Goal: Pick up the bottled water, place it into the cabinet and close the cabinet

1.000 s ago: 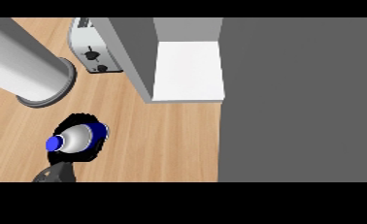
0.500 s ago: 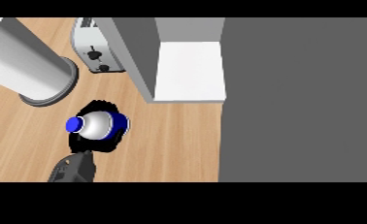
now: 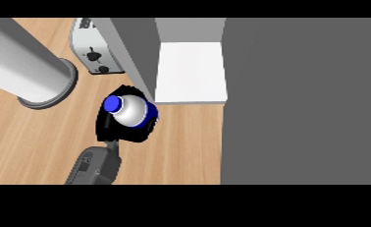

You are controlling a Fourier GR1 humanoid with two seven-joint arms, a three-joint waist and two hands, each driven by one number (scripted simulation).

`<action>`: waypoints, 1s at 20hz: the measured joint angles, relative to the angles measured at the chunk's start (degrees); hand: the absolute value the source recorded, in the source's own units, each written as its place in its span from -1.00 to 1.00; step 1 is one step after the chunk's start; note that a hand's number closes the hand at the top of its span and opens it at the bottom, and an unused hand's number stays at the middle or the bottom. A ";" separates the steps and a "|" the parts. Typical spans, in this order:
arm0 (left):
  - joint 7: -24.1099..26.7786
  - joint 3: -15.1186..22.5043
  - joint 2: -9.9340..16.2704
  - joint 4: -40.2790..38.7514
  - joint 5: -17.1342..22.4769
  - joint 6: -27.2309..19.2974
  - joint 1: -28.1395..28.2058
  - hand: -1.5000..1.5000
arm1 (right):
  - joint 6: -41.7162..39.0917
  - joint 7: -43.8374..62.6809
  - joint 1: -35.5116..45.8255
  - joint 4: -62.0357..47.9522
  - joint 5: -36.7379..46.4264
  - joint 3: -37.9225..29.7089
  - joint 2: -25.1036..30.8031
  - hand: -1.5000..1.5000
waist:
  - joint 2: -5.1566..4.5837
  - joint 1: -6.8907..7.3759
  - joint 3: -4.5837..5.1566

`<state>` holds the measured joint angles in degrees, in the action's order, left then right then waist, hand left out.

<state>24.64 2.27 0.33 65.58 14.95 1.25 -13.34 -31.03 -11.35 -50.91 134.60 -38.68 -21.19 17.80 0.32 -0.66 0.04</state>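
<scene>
**Bottle held at cabinet front**

I see one hand (image 3: 116, 128), black fingers curled round the bottled water (image 3: 129, 111), hiding its lower part. Blue cap and pale shoulder show from above. I can't tell which arm it is. Bottle sits above the wooden counter (image 3: 43, 137), just beside the cabinet's left wall edge, white shelf visible inside. Toaster (image 3: 98, 49) behind, grey cylinder (image 3: 33, 73) at left
</scene>
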 measured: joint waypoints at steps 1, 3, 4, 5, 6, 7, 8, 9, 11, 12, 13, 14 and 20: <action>-1.22 1.95 -0.07 1.63 0.50 -2.39 -0.32 1.00 | -0.13 -0.07 -0.20 0.00 -0.10 0.12 -0.09 -1.00 | 0.01 -0.07 0.00; -2.73 4.70 -0.16 2.84 1.36 -6.56 -2.09 1.00 | -0.18 0.04 -0.27 0.00 -0.39 -0.27 0.22 -1.00 | -0.06 -0.26 0.01; -2.78 6.19 -0.20 3.24 1.70 -8.68 -2.42 1.00 | -0.40 -0.16 -0.30 -0.01 -0.53 -0.45 0.21 -1.00 | -0.09 -0.33 0.02; -3.29 7.24 -0.23 3.63 1.92 -10.54 -3.37 1.00 | 0.13 0.13 0.13 0.07 -0.68 -0.36 0.52 -1.00 | -0.14 -0.32 0.03; -4.29 8.80 -0.24 4.36 2.11 -12.67 -4.22 1.00 | 0.43 0.37 0.42 0.05 -0.81 -0.21 0.54 -1.00 | -0.16 -0.32 0.03; -5.02 9.97 -0.26 4.64 2.33 -14.81 -5.32 1.00 | 0.61 0.46 0.86 0.04 -0.93 -0.15 0.73 -1.00 | -0.19 -0.35 0.03; -5.51 11.18 -0.27 4.13 2.52 -17.25 -6.73 1.00 | 0.33 0.40 0.83 -0.07 -1.01 -0.11 0.48 -1.00 | -0.21 -0.50 0.03; -5.87 12.20 -0.28 3.47 2.67 -19.26 -8.07 1.00 | 0.78 0.68 1.33 -0.07 -1.10 0.43 0.39 -1.00 | -0.26 -0.56 0.03; -6.81 14.64 -0.30 3.00 2.41 -23.53 -9.89 1.00 | 0.43 0.43 1.05 -0.16 -1.44 -0.77 0.80 -1.00 | -0.25 -0.75 0.03; -7.29 15.53 -0.30 2.23 2.35 -25.53 -11.10 1.00 | 0.61 0.60 1.53 -0.19 -1.62 -1.12 1.37 -1.00 | -0.30 -0.78 0.03; -7.99 15.99 -0.31 1.09 2.34 -26.94 -12.53 1.00 | 0.79 0.79 1.67 -0.16 -1.80 -1.22 1.65 -1.00 | -0.34 -0.86 0.04; -9.06 16.22 -0.31 0.17 2.32 -28.34 -14.08 1.00 | 0.43 0.72 1.52 -0.27 -2.01 -2.07 2.02 -1.00 | -0.34 -0.93 0.04; -10.83 15.99 -0.24 -9.09 2.33 -32.60 -21.90 1.00 | 1.37 1.72 2.91 -0.36 -3.04 -1.64 2.88 -1.00 | -0.57 -1.22 0.05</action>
<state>13.82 18.26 0.08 56.49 17.28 -31.34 -35.25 -29.66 -9.63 -48.00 134.25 -41.72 -22.83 20.69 -0.24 -1.88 0.10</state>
